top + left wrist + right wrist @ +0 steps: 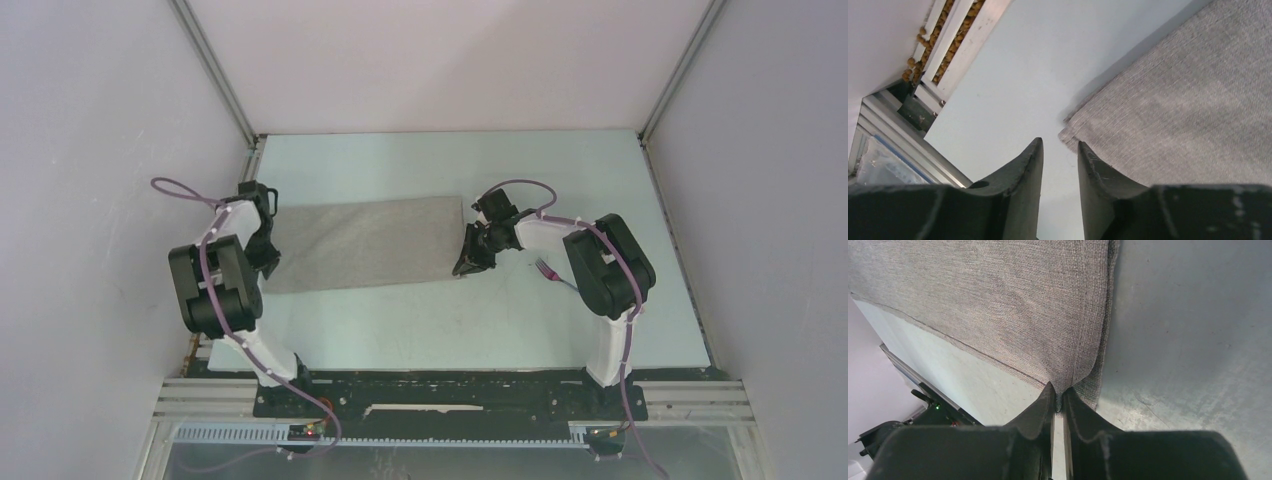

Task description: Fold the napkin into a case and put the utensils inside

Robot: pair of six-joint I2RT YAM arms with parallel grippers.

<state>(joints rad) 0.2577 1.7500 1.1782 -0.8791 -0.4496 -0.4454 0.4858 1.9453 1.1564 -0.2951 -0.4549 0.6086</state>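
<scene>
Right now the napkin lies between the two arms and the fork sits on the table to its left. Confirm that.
Wrong side. The top external view shows the fork on the table to the napkin's right, beside the right arm. The napkin does lie between the two arms.

Napkin (365, 245): coarse woven cloth, matt grey-beige, with a stitched hem along the edge. Desk (500, 320): smooth pale sheet with a dull sheen and faint scuffs. Left tool (1059, 142): fingers (1023, 170) matt black, plastic-looking, finely scratched. Right tool (1059, 387): the same. Frame rails (903, 137): bare grooved metal, satin finish. Walls (100, 150): plain matt white.
</scene>
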